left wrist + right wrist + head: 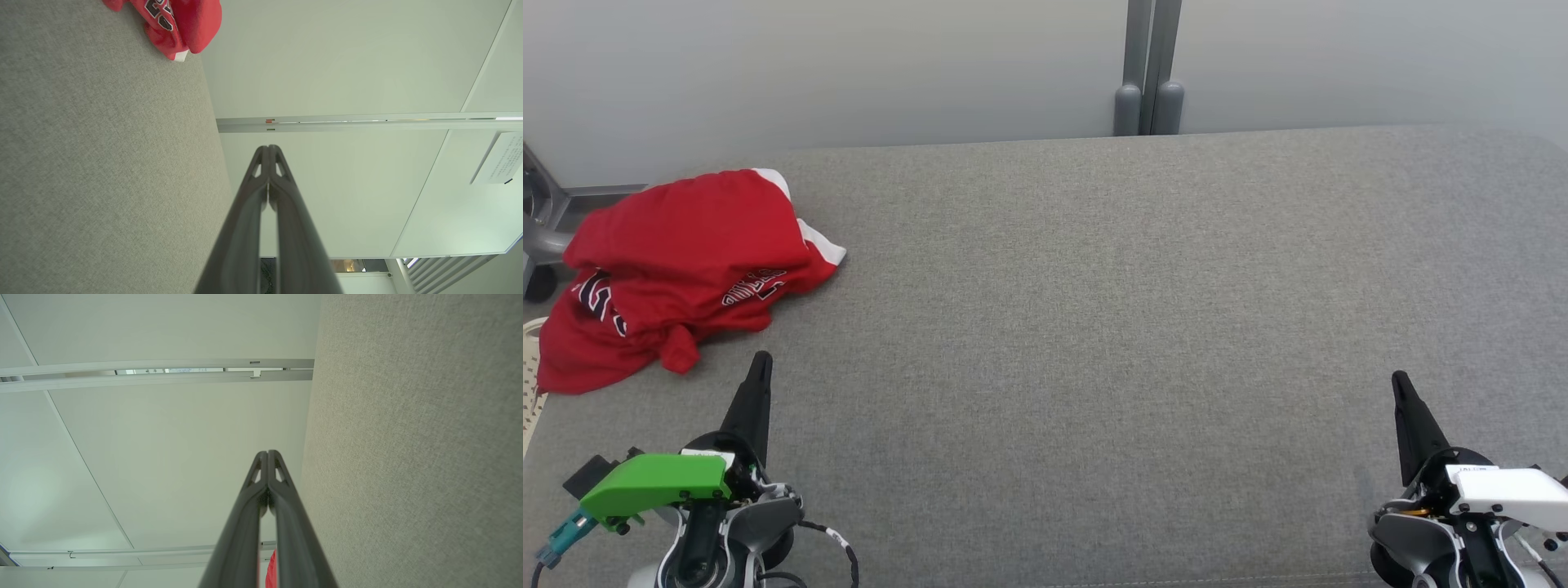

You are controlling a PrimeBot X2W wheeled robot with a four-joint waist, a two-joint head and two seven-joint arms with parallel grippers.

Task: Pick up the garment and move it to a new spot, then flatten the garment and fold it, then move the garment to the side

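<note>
Plainly nothing is begun: the red garment [686, 269] lies crumpled at the far left edge of the table [1094, 327], near the left tool [761, 363]. Both it and the right tool [1401, 382] rest closed and empty, well apart, likely parked before the pick-up.

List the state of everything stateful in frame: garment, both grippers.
red garment: crumpled in a heap at the left edge of the grey table, not flattened or folded, not gripped.
left gripper: shut, empty, just short of the garment, not touching it.
right gripper: shut, empty, over bare table, far from the garment.
</note>
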